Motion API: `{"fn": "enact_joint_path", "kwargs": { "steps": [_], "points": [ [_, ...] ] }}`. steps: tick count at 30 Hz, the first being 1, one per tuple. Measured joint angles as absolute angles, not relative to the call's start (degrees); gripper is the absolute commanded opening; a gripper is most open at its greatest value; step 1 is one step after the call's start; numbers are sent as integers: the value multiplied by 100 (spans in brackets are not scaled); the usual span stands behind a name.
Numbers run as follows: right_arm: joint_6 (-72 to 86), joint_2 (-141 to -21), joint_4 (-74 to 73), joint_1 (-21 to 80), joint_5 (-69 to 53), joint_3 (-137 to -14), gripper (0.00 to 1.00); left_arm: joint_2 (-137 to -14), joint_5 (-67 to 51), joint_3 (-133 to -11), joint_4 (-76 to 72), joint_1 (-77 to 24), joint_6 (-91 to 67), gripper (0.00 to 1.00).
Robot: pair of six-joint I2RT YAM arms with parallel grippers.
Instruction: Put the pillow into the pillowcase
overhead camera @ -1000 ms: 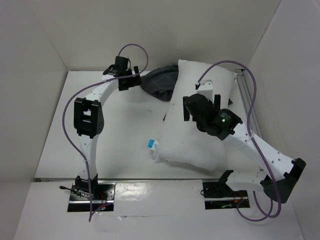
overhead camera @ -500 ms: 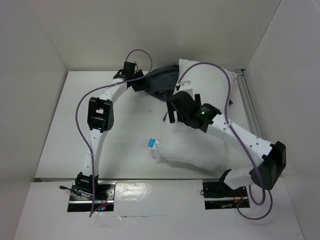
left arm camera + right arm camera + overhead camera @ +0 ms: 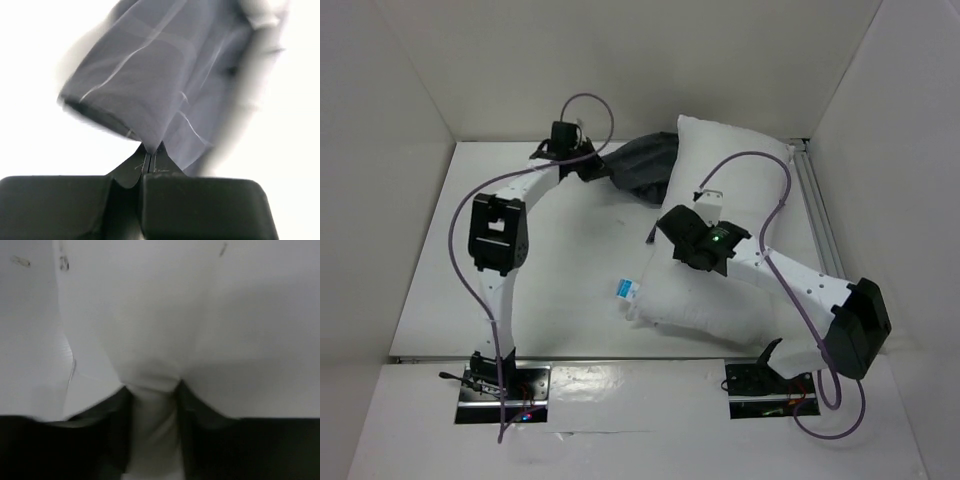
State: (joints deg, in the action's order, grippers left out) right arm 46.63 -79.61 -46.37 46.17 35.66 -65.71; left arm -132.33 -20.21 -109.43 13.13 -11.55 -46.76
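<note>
The white pillow (image 3: 730, 275) lies lengthwise on the right half of the table. The dark grey grid-lined pillowcase (image 3: 642, 163) is bunched at the pillow's far left corner. My left gripper (image 3: 592, 166) sits at the pillowcase's left end. In the left wrist view, this gripper (image 3: 150, 151) is shut on a pinch of the pillowcase (image 3: 150, 75). My right gripper (image 3: 670, 230) presses on the pillow's left part. In the right wrist view, a fold of pillow (image 3: 175, 315) bulges between the fingers (image 3: 200, 412), and the right gripper (image 3: 152, 390) is closing on it.
A small blue and white label (image 3: 625, 288) sticks out at the pillow's near left corner. A metal rail (image 3: 815, 205) runs along the table's right edge. White walls close in the table on three sides.
My left gripper reached the pillowcase's edge and shut on the cloth. My right arm came down on the left part of the pillow, and its jaws began to close on the fabric.
</note>
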Motion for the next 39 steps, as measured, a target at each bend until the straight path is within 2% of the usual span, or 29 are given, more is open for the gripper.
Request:
{"fn": "enact_joint_path", "kwargs": {
  "steps": [4, 9, 13, 18, 19, 22, 23, 31, 36, 37, 38, 39],
  "points": [
    [4626, -7682, -4213, 4246, 3295, -6136, 0, -11631, -2018, -10447, 1188, -849, -4650, 0],
    [3664, -7229, -4167, 3964, 3251, -6274, 0, -9786, -2071, -10263, 1225, 21, -4362, 0],
    [2569, -6718, -3887, 3809, 3242, -6556, 0, -8954, -2003, -10221, 1542, 827, -4071, 0],
    [1629, -6512, -3688, 3826, 3092, -6696, 0, -8093, -1968, -9188, 1802, 1538, -4016, 0],
    [1590, -6539, -3758, 3817, 3129, -6696, 11, -8020, -1981, -9013, 1868, 1599, -4018, 0],
    [1605, -6864, -4123, 3754, 3183, -6862, 91, -8009, -2088, -8672, 1981, 1649, -4029, 0],
    [1555, -6978, -4156, 3771, 3135, -6917, 100, -8049, -2167, -8606, 2038, 1647, -4032, 0],
    [1398, -7483, -3935, 4475, 2821, -7771, 100, -8110, -2440, -8582, 2102, 1640, -4042, 0],
    [1275, -9050, -3435, 4523, 2698, -8506, 100, -8084, -2453, -8582, 2099, 1640, -4038, 0],
    [1273, -9445, -3317, 4499, 2659, -8554, 97, -8075, -2453, -8582, 2099, 1640, -4038, 0],
    [1269, -9712, -3199, 4471, 2606, -8571, 52, -8066, -2453, -8582, 2102, 1640, -4038, 0],
    [1247, -10197, -3162, 4412, 2578, -8573, 28, -8060, -2453, -8582, 2099, 1640, -4038, 0]
  ]
}}
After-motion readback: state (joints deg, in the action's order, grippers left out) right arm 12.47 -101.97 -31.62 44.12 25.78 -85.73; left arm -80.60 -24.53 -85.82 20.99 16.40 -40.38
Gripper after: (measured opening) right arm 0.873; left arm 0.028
